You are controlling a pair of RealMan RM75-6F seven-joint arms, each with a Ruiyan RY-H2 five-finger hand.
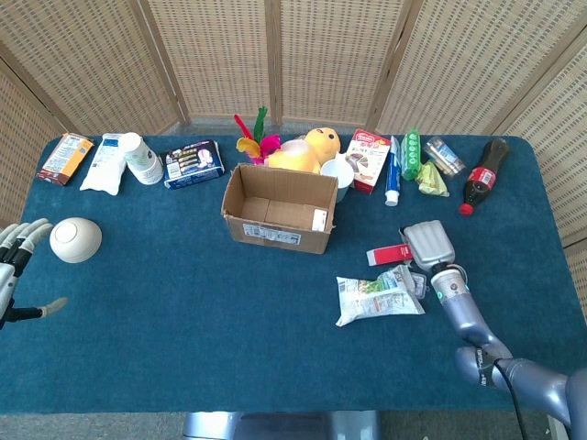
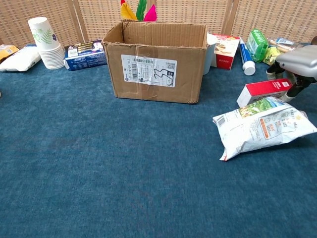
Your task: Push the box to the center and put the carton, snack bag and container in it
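Note:
The open cardboard box [image 1: 280, 209] [image 2: 156, 62] stands near the table's middle. To its right lies the red and white carton [image 1: 387, 255] [image 2: 262, 90], and my right hand [image 1: 429, 246] [image 2: 299, 62] grips the carton's right end with its fingers curled down over it. In the chest view that end sits slightly raised. The snack bag [image 1: 379, 296] [image 2: 262, 126] lies flat just in front of the carton. The white round container [image 1: 75, 240] sits at the far left. My left hand [image 1: 14, 257] hovers beside it with fingers spread, holding nothing.
Along the back edge stand stacked paper cups [image 1: 142, 158] [image 2: 43, 42], a blue packet [image 1: 193, 163], a yellow plush duck [image 1: 307, 151], a red snack box [image 1: 367, 158], a tube [image 1: 393, 174] and a cola bottle [image 1: 481, 176]. Wicker screens close off the back.

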